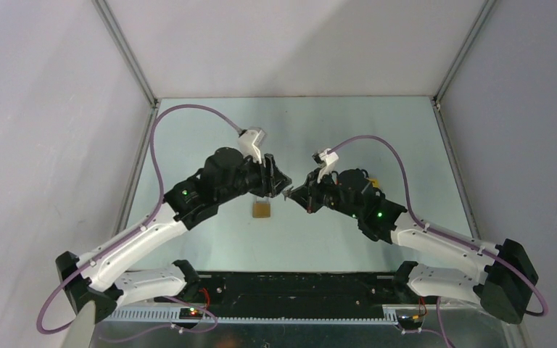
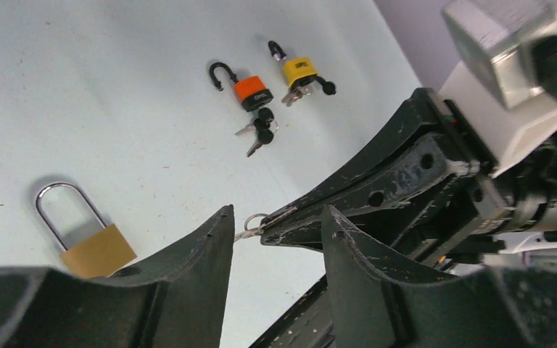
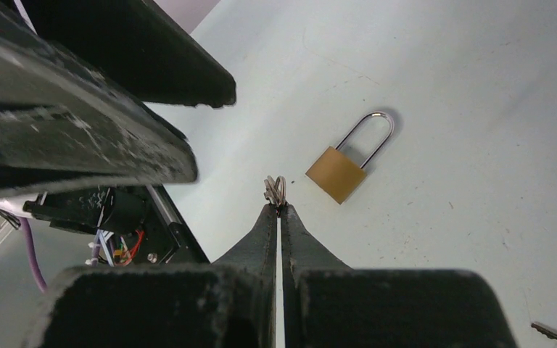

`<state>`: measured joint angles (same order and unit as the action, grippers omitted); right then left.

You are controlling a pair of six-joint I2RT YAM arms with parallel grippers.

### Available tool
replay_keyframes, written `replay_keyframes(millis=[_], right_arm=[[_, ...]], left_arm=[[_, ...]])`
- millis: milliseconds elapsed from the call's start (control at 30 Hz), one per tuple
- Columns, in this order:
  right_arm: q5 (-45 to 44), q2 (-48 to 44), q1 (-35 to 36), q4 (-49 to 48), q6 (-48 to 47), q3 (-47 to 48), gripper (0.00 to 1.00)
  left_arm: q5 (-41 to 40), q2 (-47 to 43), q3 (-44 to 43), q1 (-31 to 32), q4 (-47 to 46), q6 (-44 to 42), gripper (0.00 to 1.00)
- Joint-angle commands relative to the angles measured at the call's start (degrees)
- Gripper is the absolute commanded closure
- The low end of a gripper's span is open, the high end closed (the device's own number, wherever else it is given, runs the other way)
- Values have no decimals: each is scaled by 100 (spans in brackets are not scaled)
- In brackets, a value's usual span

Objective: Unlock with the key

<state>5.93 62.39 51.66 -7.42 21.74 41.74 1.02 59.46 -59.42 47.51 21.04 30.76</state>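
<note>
Mid-air handover, fumble risk!
Right pincer (image 3: 278,210) clamped tight on key (image 3: 275,190) by its ring, left pincer (image 2: 277,214) half-spread short of it, brass padlock (image 3: 336,174) on worktop (image 3: 479,109) below; thin hold, liable to twist loose.

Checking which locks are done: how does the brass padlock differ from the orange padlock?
The brass padlock has a silver shackle, closed; the orange padlock has a black shackle, swung open. The orange padlock has keys at its base; the brass padlock has none. Both lie flat on the table.
</note>
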Motion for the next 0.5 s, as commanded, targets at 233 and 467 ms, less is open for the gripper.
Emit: replay_keyframes(millis=[233, 467], right_arm=[[-323, 163, 124, 100, -199, 462, 100], [-471, 175, 152, 141, -200, 488, 100]], left_arm=[[-993, 475, -438, 533, 224, -323, 47], [-1335, 655, -461, 704, 233, -143, 48]])
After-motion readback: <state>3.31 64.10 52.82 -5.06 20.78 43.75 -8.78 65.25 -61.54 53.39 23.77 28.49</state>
